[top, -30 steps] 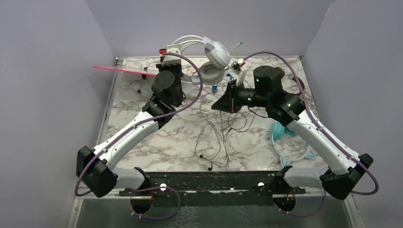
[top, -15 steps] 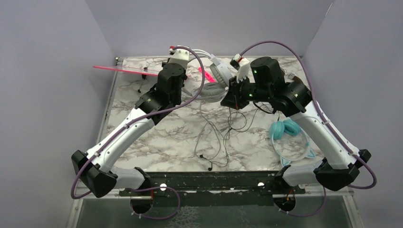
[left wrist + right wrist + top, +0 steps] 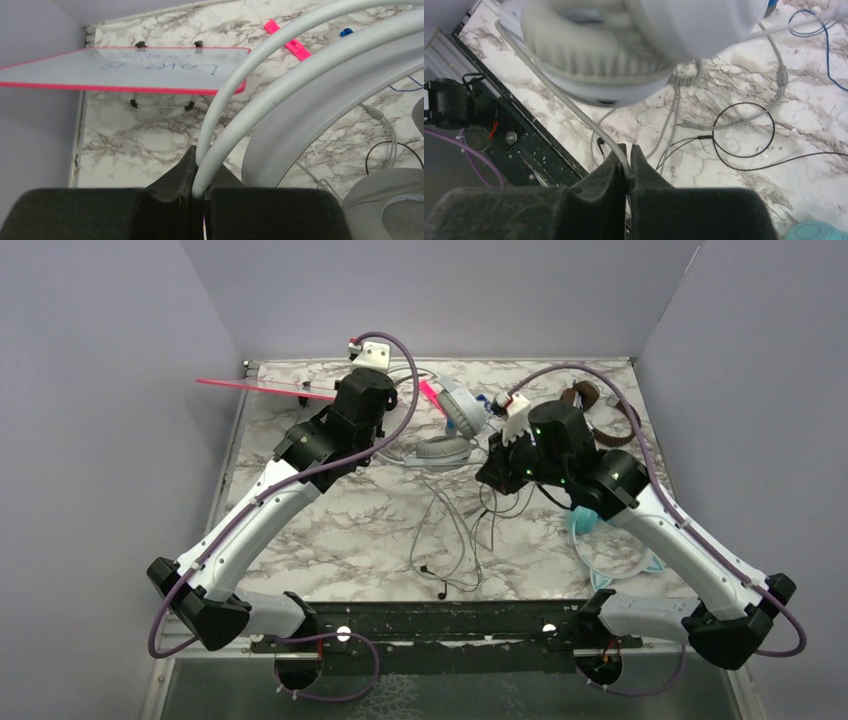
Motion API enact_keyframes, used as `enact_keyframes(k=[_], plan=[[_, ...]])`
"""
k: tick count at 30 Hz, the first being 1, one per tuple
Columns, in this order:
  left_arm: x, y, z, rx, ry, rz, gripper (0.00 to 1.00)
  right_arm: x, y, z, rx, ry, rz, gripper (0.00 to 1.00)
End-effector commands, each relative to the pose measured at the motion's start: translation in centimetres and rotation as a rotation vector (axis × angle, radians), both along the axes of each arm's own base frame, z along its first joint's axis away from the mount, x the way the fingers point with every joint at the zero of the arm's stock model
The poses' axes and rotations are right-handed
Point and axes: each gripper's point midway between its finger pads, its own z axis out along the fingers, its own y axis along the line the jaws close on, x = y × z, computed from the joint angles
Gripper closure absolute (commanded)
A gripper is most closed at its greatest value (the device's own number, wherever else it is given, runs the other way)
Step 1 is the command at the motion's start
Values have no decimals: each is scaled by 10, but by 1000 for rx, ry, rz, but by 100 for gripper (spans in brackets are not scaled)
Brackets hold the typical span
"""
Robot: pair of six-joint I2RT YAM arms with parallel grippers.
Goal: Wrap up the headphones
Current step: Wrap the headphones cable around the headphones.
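The white-grey headphones (image 3: 460, 412) hang between my two grippers over the back middle of the table. My left gripper (image 3: 200, 165) is shut on the two thin headband wires (image 3: 260, 65), with the wide band (image 3: 325, 95) beside them. In the top view that gripper (image 3: 392, 380) is mostly hidden under its wrist. My right gripper (image 3: 629, 152), seen from above (image 3: 497, 452), is shut on the headphones' grey cord (image 3: 569, 102) just below a padded ear cup (image 3: 594, 55). The rest of the cord (image 3: 450, 530) trails loose toward the near edge. Teal headphones (image 3: 588, 525) lie under my right arm. Brown headphones (image 3: 585, 398) lie at the back right.
A whiteboard with a pink rim (image 3: 260, 388) stands on small feet at the back left. A pink strip (image 3: 290, 42) lies on the marble behind the headband. Thin black cable loops (image 3: 744, 130) lie right of the grey cord. The black front rail (image 3: 524, 145) borders the table.
The white-grey headphones have come down from high at the back toward the table. My left gripper has moved down and toward the near side. My right gripper has moved down and to the right.
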Motion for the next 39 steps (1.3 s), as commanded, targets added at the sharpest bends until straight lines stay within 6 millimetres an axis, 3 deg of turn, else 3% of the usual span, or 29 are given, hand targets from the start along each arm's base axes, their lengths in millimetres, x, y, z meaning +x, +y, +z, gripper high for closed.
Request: enact_keyframes(k=[1,3,9,12,17,20,23,25,28,33,36,39], plan=[[-21,41,-4,-4,80,183,100,18,-9,22,175,-191,-107,99],[-22,41,-13,55,133,162,100,22,-9,13,139,-184,-116,99],[-34,60,-32,167,208,213,100,39,-47,6,-79,-222,-240,98],[-36,55,-37,149,228,194,100,47,-59,2,-123,-258,-300,91],[-38,48,-45,143,272,160,100,70,-80,-8,-232,-320,-437,91],[-39,45,-46,131,285,146,100,82,-91,-6,-236,-374,-538,90],[-42,43,-44,117,288,128,100,91,-97,-1,-217,-446,-600,82],[-44,46,-45,126,288,132,100,94,-109,8,-222,-487,-667,77],[-45,47,-48,128,294,131,100,95,-122,28,-228,-581,-707,76],[-47,42,-48,107,301,102,100,96,-133,58,-237,-693,-731,89],[-48,36,-50,103,305,52,100,102,-120,80,-217,-749,-638,92],[-51,28,-54,102,328,-19,100,107,-93,110,-179,-821,-484,84]])
